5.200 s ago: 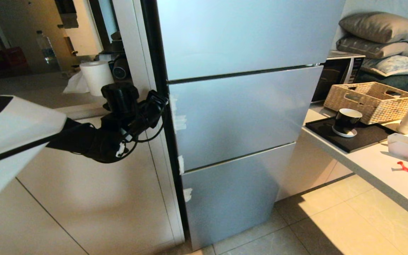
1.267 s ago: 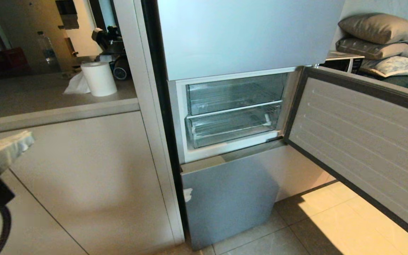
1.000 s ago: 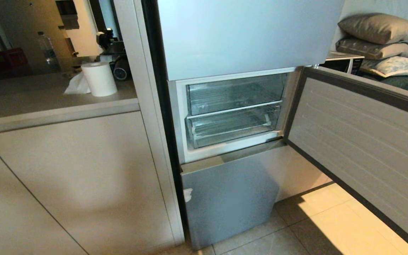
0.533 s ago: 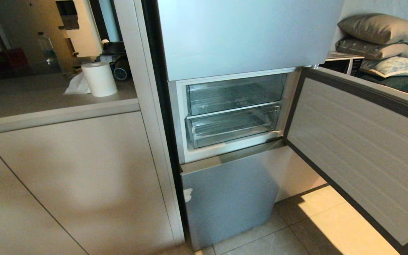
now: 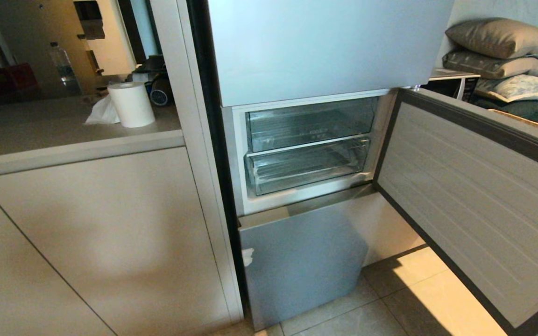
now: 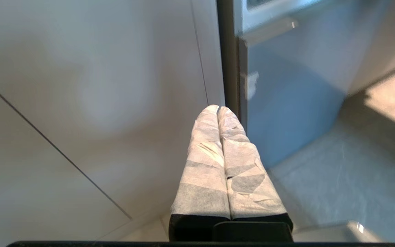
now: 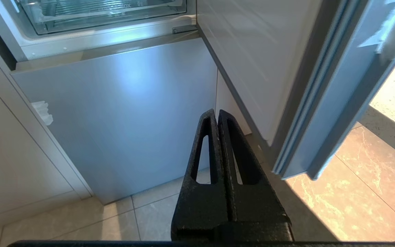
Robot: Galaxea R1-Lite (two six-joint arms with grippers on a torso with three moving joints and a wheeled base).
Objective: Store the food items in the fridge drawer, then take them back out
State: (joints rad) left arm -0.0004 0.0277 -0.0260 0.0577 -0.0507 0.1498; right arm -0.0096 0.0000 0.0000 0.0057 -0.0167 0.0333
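Fridge drawer (image 5: 308, 168) sits up above both tools, its long side running across the opening. Left tool (image 6: 218, 109) and right tool (image 7: 217, 113) both pinched together, empty, parked low; right looks nearer.

I am looking at a home kitchen: a tall silver-blue fridge (image 5: 325, 46) with its middle door (image 5: 474, 200) swung open on clear drawers (image 5: 306, 168), beige cabinets (image 5: 87, 242) under a counter (image 5: 63, 135) holding a paper towel roll (image 5: 131, 103), tiled floor (image 5: 414, 303), and pillows (image 5: 500, 37) stacked beyond.
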